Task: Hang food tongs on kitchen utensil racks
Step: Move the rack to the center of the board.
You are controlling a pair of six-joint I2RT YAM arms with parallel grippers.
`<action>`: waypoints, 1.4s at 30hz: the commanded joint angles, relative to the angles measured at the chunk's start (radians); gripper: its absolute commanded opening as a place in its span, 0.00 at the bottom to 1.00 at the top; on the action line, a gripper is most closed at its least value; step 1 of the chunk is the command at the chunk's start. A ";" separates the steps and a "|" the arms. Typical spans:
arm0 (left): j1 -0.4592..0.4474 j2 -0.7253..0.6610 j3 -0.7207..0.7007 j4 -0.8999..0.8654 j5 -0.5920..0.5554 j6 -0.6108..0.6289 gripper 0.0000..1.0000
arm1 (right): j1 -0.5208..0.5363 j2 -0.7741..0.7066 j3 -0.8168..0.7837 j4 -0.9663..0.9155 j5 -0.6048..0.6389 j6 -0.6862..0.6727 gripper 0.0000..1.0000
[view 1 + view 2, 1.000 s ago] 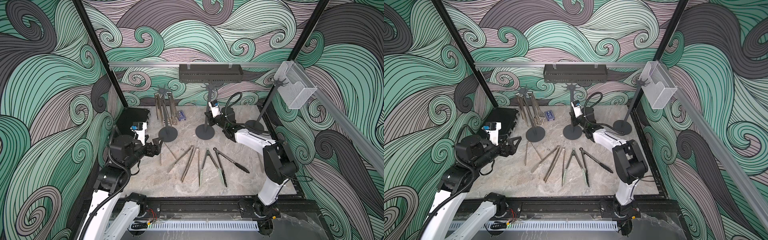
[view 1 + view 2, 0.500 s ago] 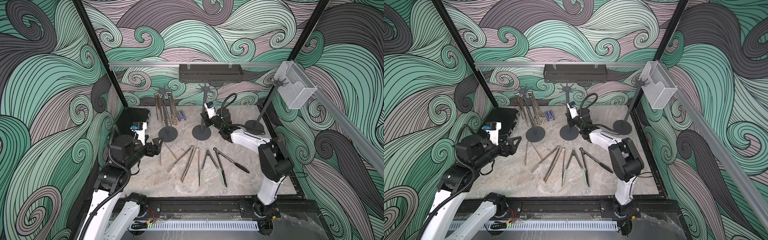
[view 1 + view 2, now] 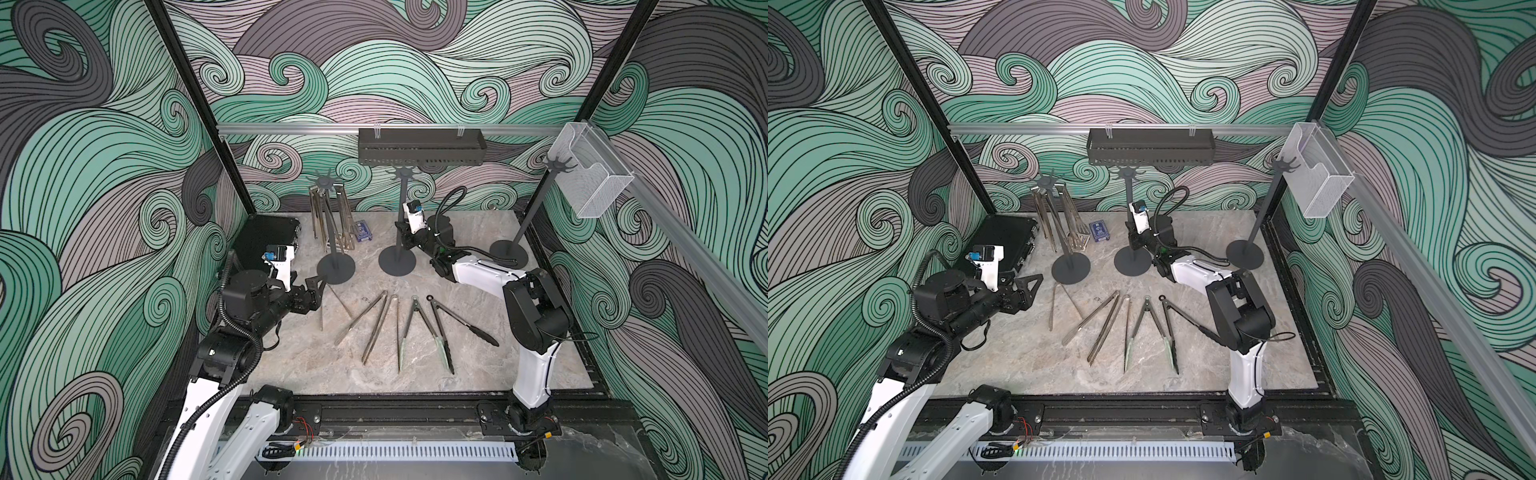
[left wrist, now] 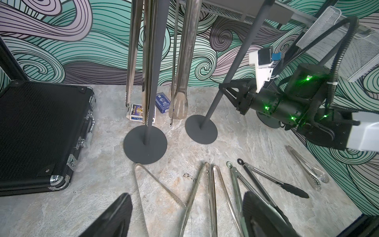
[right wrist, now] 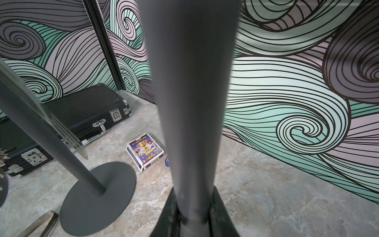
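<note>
Right wrist view is filled by the pole of the middle rack (image 5: 190,102), on which the right gripper (image 5: 195,217) is clamped, a finger on each side of the lower pole. In both top views this rack is seen standing near upright between the left rack (image 3: 336,269) and the right rack (image 3: 508,254), its disc base apparently flat on the marble table (image 3: 478,374); whether it is lifted at all cannot be told. Several food tongs (image 3: 345,224) are already hung on the left rack, the loose tongs (image 4: 211,195) are fanned out on the table in front of the bases, and a further pair (image 4: 322,179) lies near the right forearm. Tipping is judged the main hazard: the rack is gripped low on a tall, thin pole, so a sideways pull may swing the crown over or catch the disc on the stone. The left rack's base stands just beside; if it is struck, the food tongs could be shaken off their hooks. The right arm is stretched far across the table, forearm low and nearly level, gripper pointed toward the back wall. The left gripper (image 3: 318,293) is held empty with jaws wide apart above the plain steel tongs (image 4: 173,196) nearest the left rack's base, the forearm tilted downward from the table's left edge.
</note>
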 commanded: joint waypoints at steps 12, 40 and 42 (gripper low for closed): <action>0.004 0.020 0.004 -0.003 -0.005 0.009 0.84 | 0.045 0.007 0.063 0.103 -0.003 0.019 0.00; 0.005 0.072 0.081 -0.295 -0.011 -0.147 0.75 | 0.045 -0.269 -0.152 0.088 0.039 0.029 0.88; 0.005 0.077 0.072 -0.315 0.008 -0.167 0.73 | 0.044 -0.331 -0.211 0.081 0.048 0.034 0.88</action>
